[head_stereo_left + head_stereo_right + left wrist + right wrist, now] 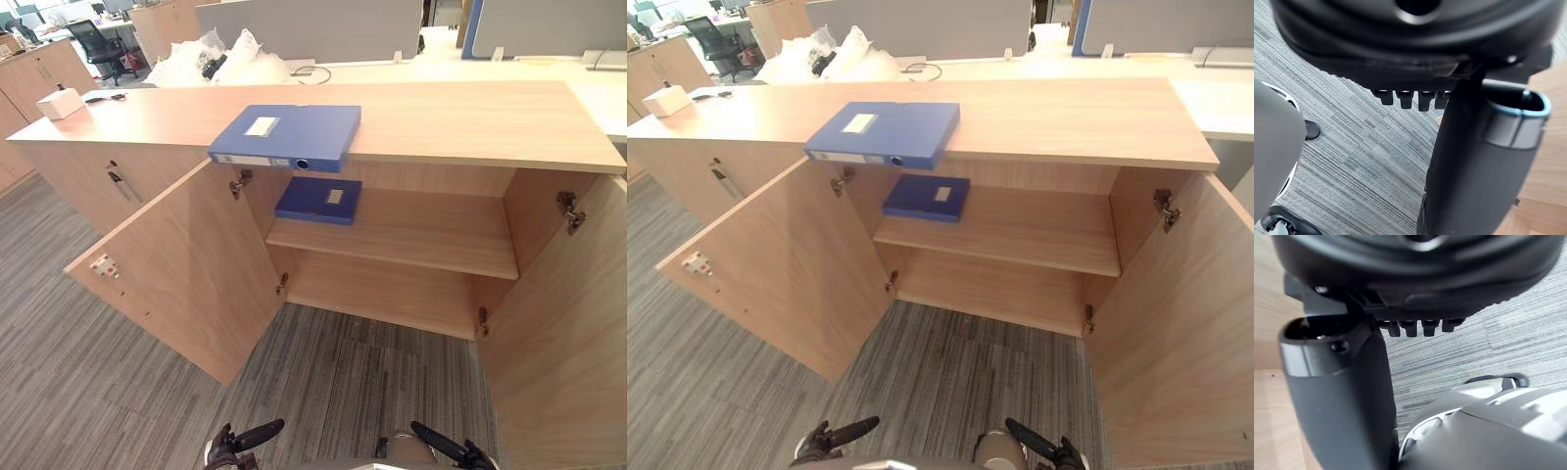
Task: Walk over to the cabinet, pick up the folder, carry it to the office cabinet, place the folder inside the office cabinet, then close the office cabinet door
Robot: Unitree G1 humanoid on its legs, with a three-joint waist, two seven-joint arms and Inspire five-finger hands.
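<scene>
Nearest, down at the lower edge: left hand (238, 443) and right hand (443, 447), both low above the grey carpet (323, 382), fingers slack, holding nothing. Farther off, square ahead: the office cabinet (460, 122), with left door (181, 264) and right door (563, 323) standing wide open toward the near side. Blue folder (286, 136) flat on the cabinet top, toward the left, with its near edge jutting past the front lip, right above the opening. Second blue folder (318, 200) flat on the inner shelf (421, 235), at the left end. Small white box (61, 103) well apart, at the far-left end of the top.

Likely step: taking the folder off the top. Step in closer between the two doors without brushing either. Raise both hands to the overhanging edge. Slip fingers under the jutting part with thumbs on the lid, or clamp from the left and right sides. Keep it level while lifting, to guard against a slip from a one-sided pinch. Avoid shoving it farther back on the top. Then lower toward the bare right part of the shelf, clear of the second folder.
</scene>
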